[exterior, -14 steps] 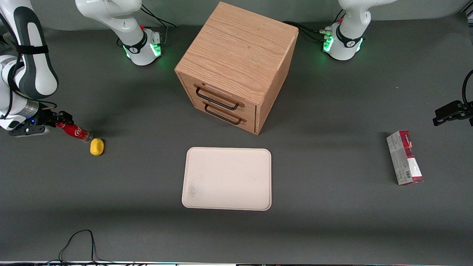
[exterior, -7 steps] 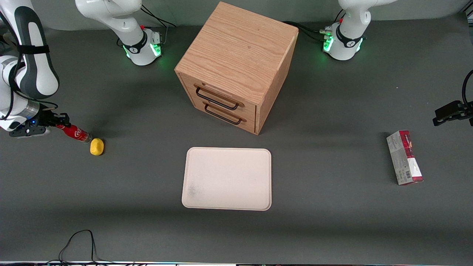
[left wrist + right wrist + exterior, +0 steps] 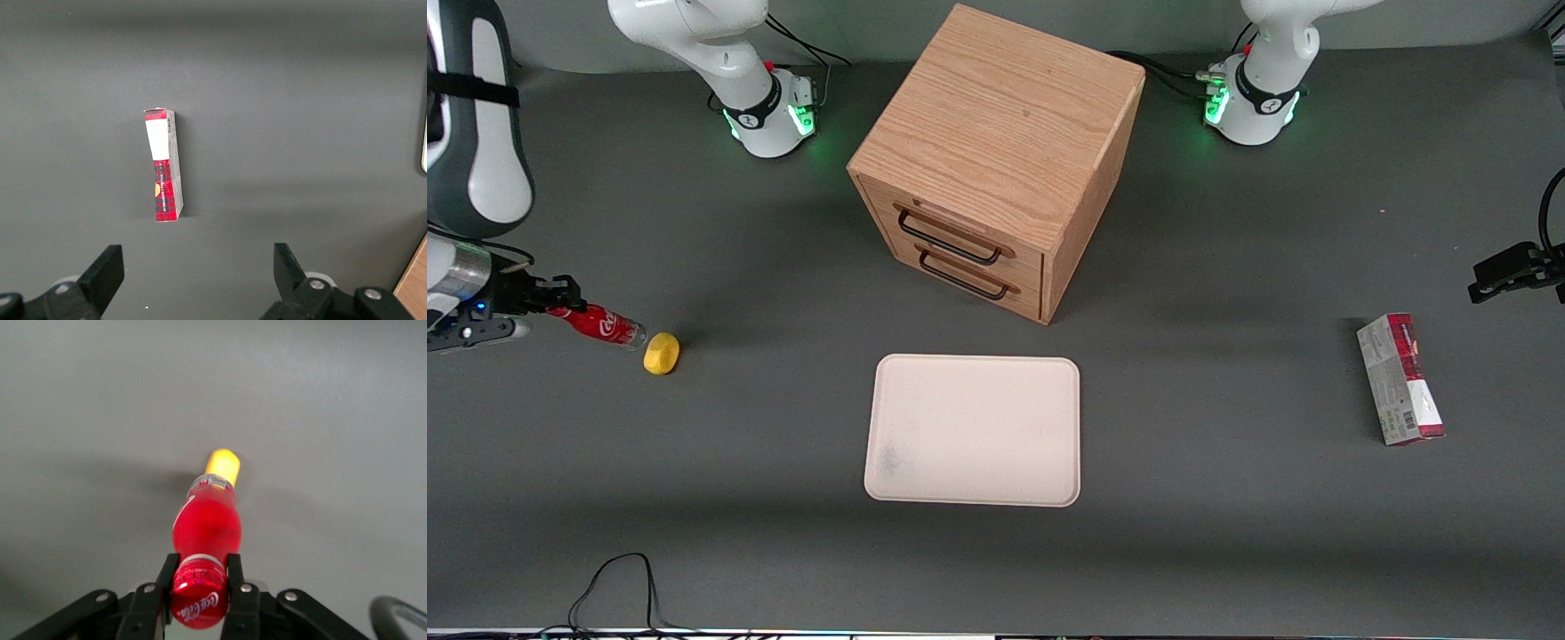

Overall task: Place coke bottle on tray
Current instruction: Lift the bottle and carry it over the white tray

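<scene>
1. Here, at the working arm's end of the table, the gripper [image 3: 551,298] is clamped on the cap end of the coke bottle [image 3: 600,324]. The right wrist view shows both fingers [image 3: 233,577] pressed flat against the red cap, bottle body [image 3: 205,523] projecting straight out from them.
2. Bottle's long axis: near upright, cap toward the gripper, clear base pointing about 4 o'clock in the front view, over the dark table [image 3: 1227,551]. I cannot tell whether the base touches the surface or is clear of it.
3. Yellow lump [image 3: 662,353] shows just beside the base, again at roughly 4 o'clock from the bottle. Apart or touching: cannot tell.
4. Tray [image 3: 889,484] lies well apart, near table centre, at about 4 o'clock from the gripper. It is nearer the front camera than the wooden drawer cabinet [image 3: 996,133].
5. Judgement: the carry runs base-down past the lump; whether the bottle is already lifted clear of it and the table, I cannot tell.
6. Red-and-grey carton [image 3: 1400,378] is toward the parked arm's end, out of the path.
</scene>
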You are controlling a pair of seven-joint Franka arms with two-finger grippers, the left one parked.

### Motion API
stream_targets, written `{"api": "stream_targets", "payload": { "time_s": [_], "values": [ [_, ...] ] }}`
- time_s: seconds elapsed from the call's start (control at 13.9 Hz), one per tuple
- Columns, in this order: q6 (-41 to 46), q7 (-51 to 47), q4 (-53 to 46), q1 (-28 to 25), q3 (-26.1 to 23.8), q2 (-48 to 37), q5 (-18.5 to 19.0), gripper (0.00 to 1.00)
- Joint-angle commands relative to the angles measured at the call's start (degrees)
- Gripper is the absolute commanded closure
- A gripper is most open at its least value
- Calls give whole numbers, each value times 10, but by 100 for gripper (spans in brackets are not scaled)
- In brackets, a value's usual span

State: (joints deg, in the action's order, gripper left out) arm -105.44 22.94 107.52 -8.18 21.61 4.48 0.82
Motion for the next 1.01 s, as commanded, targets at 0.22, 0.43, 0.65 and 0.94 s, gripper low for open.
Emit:
{"api": "stream_targets", "payload": {
  "time_s": [0.22,0.43,0.65,0.94],
  "values": [
    [200,-78,-310,1,-103,89,-5,90],
    [252,-133,-431,0,-175,143,1,89],
    [245,-198,-477,-3,-257,191,2,85],
    [164,-252,-516,-12,-334,292,8,81]
  ]
}}
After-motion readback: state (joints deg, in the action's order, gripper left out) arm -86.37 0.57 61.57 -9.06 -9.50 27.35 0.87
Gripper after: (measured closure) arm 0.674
